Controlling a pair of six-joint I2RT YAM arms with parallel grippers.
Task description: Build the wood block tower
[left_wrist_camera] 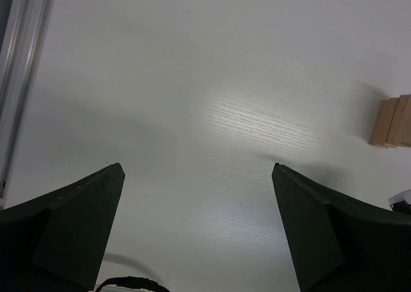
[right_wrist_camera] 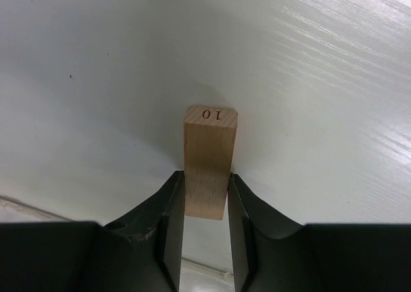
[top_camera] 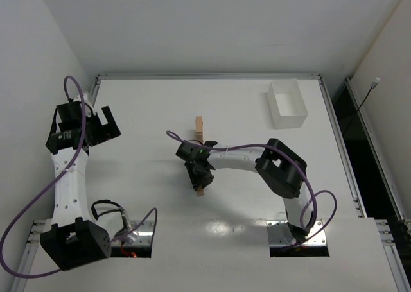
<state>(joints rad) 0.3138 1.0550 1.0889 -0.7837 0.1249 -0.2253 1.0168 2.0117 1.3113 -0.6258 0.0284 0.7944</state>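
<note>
A small stack of tan wood blocks, the tower [top_camera: 200, 128], stands mid-table; the left wrist view catches it at the right edge [left_wrist_camera: 392, 120]. My right gripper [top_camera: 199, 175] is just in front of the tower, shut on a single wood block [right_wrist_camera: 209, 160] that lies flat on the table. Its two black fingers press the block's long sides near one end, and the far end carries a printed "10". Below the fingers, the block's other end [top_camera: 200, 192] pokes out. My left gripper [top_camera: 109, 124] hovers at the far left, wide open [left_wrist_camera: 199, 170], with only bare table between its fingers.
A white rectangular bin [top_camera: 287, 104] sits at the back right. A metal rail [top_camera: 205, 76] borders the table's back and sides. Purple cables loop from both arms; the right arm's cable [top_camera: 186, 140] passes close to the tower's base.
</note>
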